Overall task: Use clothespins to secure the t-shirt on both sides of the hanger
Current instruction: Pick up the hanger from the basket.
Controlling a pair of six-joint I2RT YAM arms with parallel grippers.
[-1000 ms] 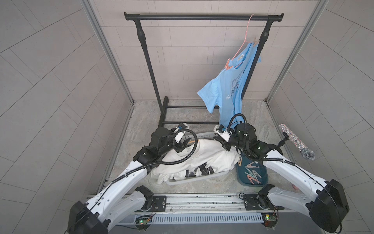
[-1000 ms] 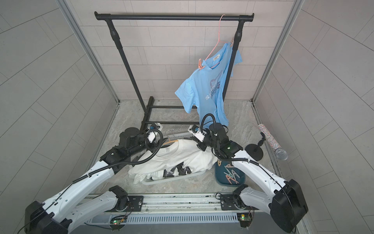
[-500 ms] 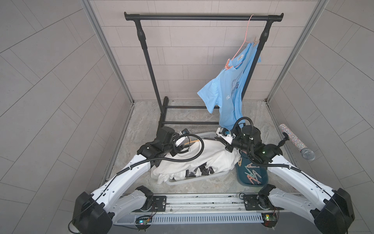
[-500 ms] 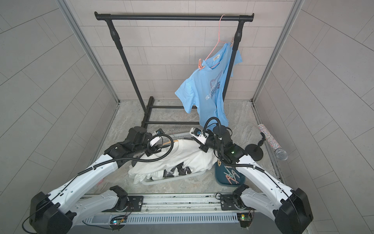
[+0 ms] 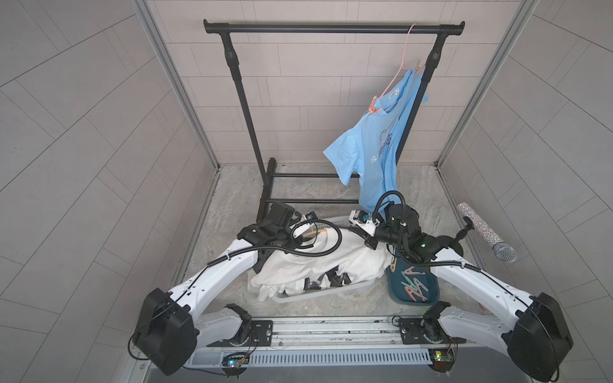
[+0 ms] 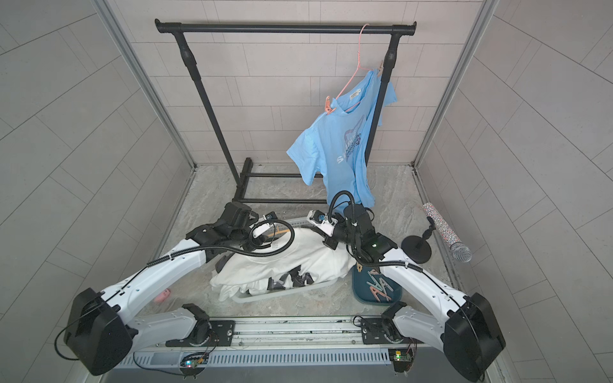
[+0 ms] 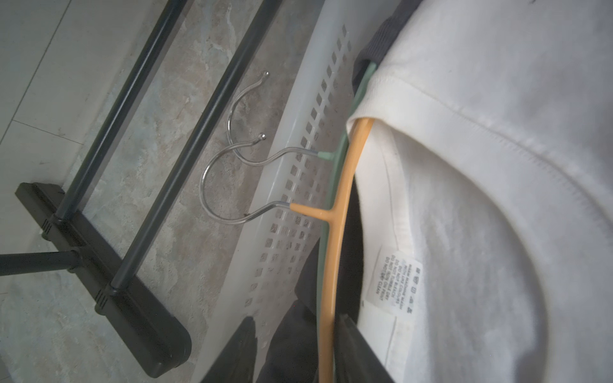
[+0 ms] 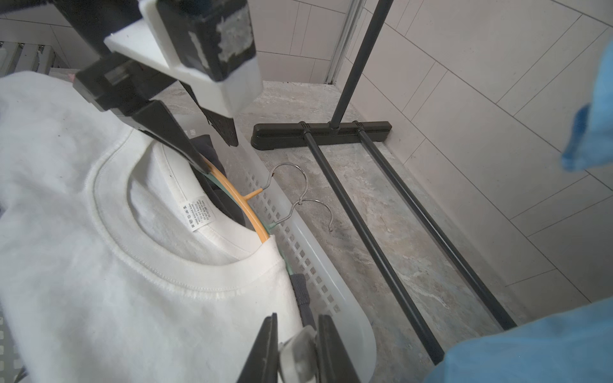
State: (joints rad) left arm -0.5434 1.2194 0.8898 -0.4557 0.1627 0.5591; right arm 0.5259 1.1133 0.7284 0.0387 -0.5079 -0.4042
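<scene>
Around the hanger (image 7: 333, 248), left end effector (image 7: 295, 318) stands open but narrower; right end effector (image 8: 297, 320) grips clothespin (image 8: 298, 353).

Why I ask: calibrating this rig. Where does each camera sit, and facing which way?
Top views: high above the base rail, facing forward-down at the clothes rack and blue t-shirt; left arm and right arm visible.
Left wrist: on the left arm, facing the orange hanger in the white t-shirt's collar; left gripper tips show.
Right wrist: on the right arm, facing that collar; right gripper, gripping a pale clothespin, and the left gripper show.
Shared: both wrist views show the orange hanger.
</scene>
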